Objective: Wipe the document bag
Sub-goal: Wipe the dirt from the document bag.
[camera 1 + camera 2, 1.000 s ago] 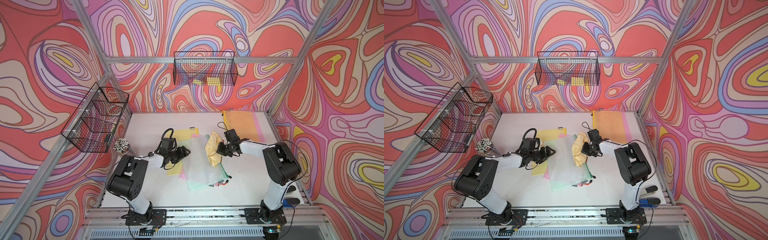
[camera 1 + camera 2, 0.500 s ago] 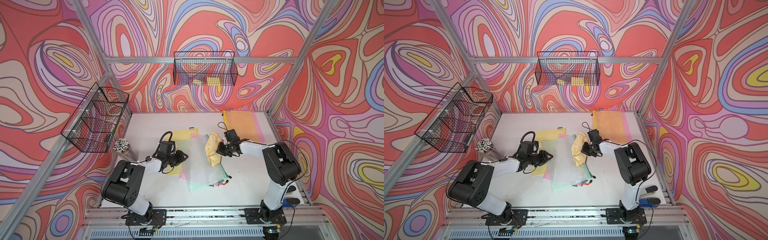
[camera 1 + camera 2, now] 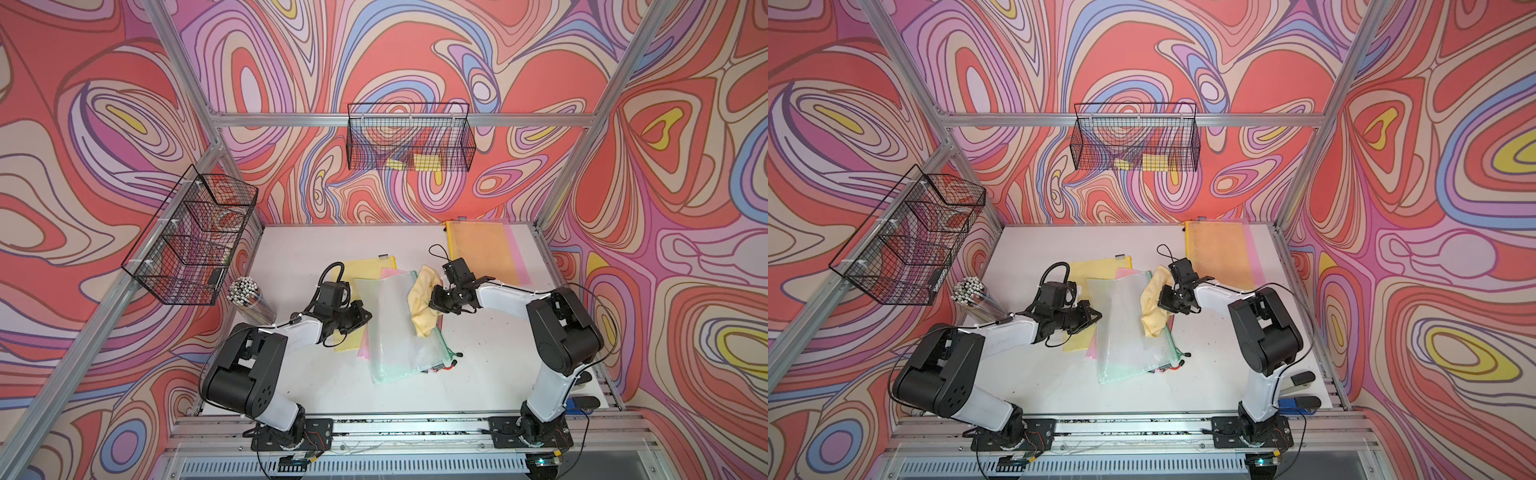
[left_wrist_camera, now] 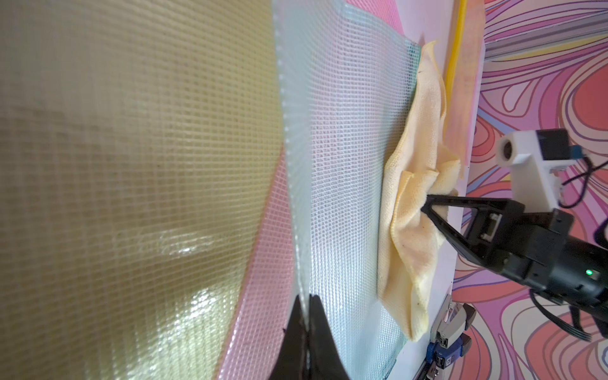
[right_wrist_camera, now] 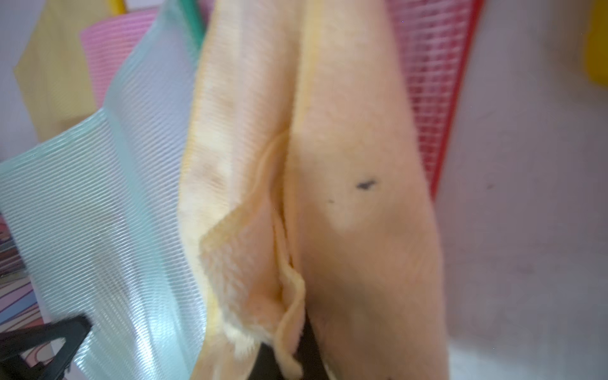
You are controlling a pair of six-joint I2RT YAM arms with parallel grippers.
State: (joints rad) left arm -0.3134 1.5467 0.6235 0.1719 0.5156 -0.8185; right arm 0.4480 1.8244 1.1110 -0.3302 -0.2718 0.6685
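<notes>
Centre frame in both top views: translucent pale-green grid-mesh plastic document bag lies on white surface, stacked over pink mesh pouch and yellow mesh pouch. Left jaws pinched shut on bag's frame-left edge, thin sheet bowing up. Right jaws clamped on crumpled fleecy yellow cloth, draped on bag's frame-right edge. My read: bag pinned, cloth on, wipe barely begun; most of the glossy face left to do.
</notes>
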